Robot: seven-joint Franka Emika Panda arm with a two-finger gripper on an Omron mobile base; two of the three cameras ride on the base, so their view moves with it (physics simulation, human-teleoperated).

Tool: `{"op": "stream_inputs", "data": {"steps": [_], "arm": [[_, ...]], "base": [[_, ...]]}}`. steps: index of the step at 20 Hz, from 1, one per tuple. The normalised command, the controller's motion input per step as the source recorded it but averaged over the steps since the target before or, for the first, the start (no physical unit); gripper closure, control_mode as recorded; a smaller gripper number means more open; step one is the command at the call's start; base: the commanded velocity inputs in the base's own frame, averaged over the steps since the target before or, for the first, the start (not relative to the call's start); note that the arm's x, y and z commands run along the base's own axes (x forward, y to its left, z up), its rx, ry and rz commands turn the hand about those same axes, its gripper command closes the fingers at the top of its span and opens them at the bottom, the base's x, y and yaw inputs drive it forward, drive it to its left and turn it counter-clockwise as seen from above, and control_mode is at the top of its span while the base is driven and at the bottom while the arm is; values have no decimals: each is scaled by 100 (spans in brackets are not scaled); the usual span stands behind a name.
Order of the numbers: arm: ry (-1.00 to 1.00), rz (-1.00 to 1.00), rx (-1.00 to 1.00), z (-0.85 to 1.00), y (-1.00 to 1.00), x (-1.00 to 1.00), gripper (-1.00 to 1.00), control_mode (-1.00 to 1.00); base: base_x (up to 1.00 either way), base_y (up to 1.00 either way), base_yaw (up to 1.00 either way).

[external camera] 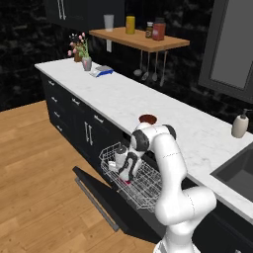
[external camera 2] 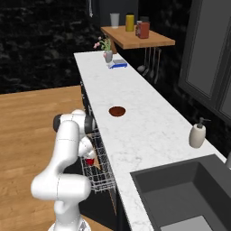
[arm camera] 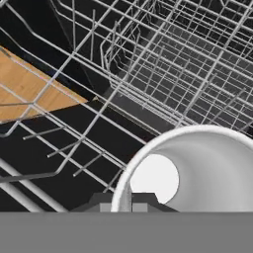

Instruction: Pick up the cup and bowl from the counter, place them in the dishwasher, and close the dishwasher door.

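Two dark fingers of the gripper (external camera: pixel 127 179) are closed almost fully on the rim of the small red plastic cup (arm camera: pixel 197 170), whose white rim and smooth white interior face the hand view from close range; in the left base view a spot of red shows just below the fingers. The cup is held low inside the white wire rack (external camera: pixel 143 180), a grid of thin round rods with upright tines, pulled out of the black-fronted dishwasher (external camera: pixel 129 220). The flat black rectangular dishwasher door (external camera: pixel 101 197) lies folded down below the rack, over the wood-plank floor (external camera: pixel 34 173). The shallow round reddish-brown bowl (external camera 2: pixel 117 111) sits on the long white marble counter (external camera 2: pixel 135 122), near its front edge and above the rack. Further along the veined counter stand a beige soap dispenser (external camera 2: pixel 197 135), a flat blue-and-white item (external camera 2: pixel 118 64) and a small vase of pink flowers (external camera: pixel 83 52). No readable writing or labels can be made out on any item.
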Motion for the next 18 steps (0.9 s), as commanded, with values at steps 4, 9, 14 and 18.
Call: {"op": "stream_inputs", "data": {"steps": [4, 9, 14, 18], "arm": [[8, 0, 0, -23, 94, -10, -100, -100], [-7, 0, -2, 31, 57, -25, -100, -100], [-15, 0, 0, 91, 46, -44, -100, -100], [-6, 3, 0, 100, 53, -55, -100, -100]], "base": [[0, 0, 0], [0, 0, 0], [0, 0, 0], [0, 0, 0]]}}
